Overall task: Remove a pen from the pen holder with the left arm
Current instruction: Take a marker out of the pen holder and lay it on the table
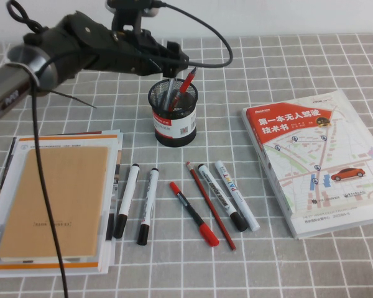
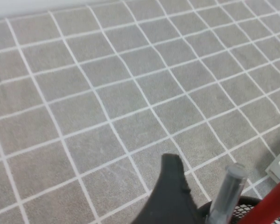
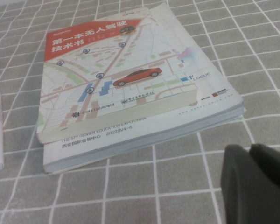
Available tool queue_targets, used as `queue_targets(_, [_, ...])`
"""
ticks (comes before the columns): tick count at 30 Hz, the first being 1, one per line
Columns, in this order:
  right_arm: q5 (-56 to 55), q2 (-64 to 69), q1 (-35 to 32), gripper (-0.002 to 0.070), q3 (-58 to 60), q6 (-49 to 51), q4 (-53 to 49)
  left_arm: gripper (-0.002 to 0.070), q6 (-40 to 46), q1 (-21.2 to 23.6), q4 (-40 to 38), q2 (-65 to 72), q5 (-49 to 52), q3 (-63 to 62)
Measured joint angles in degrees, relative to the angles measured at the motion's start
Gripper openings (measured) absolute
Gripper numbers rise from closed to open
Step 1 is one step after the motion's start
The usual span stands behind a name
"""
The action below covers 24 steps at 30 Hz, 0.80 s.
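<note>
left gripper (image 1: 179,69) over pen holder (image 1: 172,118), fingers (image 2: 170,184) apart; right gripper (image 3: 248,154) by book (image 3: 130,79), closed

Office or study desk setup. The bench (image 1: 286,68), under a grey checked cloth, is carrying a black wire-mesh pen holder (image 1: 173,118), a row of loose markers and pens (image 1: 222,197), a red-and-white map-covered paperback book (image 1: 317,161) and stacked papers under a tan cardboard sheet (image 1: 56,205).
</note>
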Motion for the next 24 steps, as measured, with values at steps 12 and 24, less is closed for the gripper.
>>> queue_targets(12, [0.0, 0.0, 0.0, -0.0013, 0.0, 0.0, 0.0, 0.0315, 0.22, -0.48, -1.17, 2.27, -0.67, -1.47])
queue_targets(24, [0.0, 0.0, 0.0, -0.0013, 0.0, 0.0, 0.0, 0.0078, 0.22, -0.48, -1.27, 2.37, -1.06, -1.47])
